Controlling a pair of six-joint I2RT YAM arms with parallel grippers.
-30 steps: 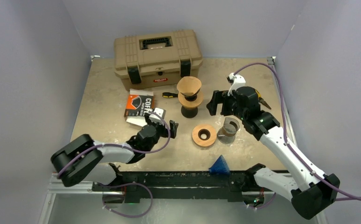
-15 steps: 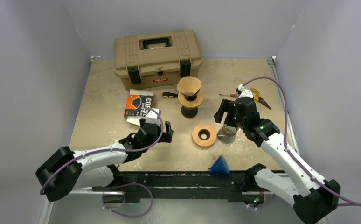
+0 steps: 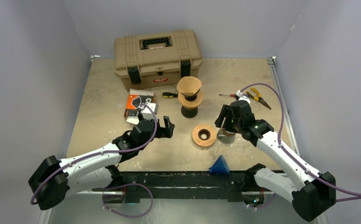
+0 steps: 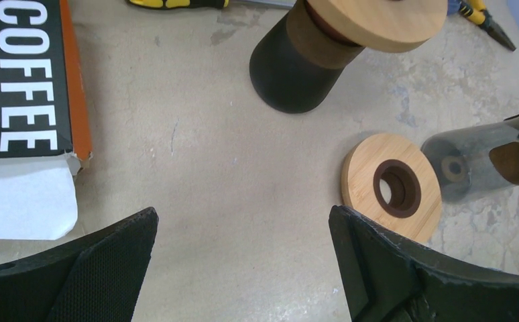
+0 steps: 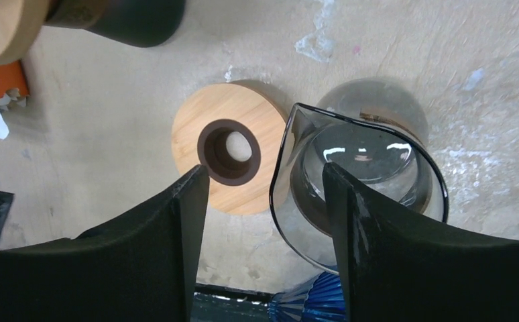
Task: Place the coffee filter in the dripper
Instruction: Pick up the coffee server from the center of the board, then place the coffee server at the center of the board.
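Note:
A white cardboard flap pokes out of the black-and-orange filter box (image 3: 139, 103) at mid-left. A blue ribbed cone dripper (image 3: 219, 165) stands at the near edge. Behind it, a wooden ring (image 3: 196, 136) lies beside a glass carafe (image 3: 228, 134). Further back, a brown cone (image 3: 189, 86) rests in a wooden collar on a black cup (image 4: 290, 67). My left gripper (image 4: 243, 215) hovers open over bare table between box and ring. My right gripper (image 5: 265, 171) is open astride the carafe's rim (image 5: 377, 154), one finger inside, one outside by the spout.
A tan toolbox (image 3: 156, 57) stands at the back. A yellow-handled screwdriver (image 3: 170, 94) lies in front of it. Pliers (image 3: 259, 97) and a small red screwdriver (image 3: 227, 95) lie at the right. Walls close in on both sides.
My right gripper came down and nearer onto the carafe, its jaws narrowing. My left arm shifted a little, keeping its open gripper near the table's middle.

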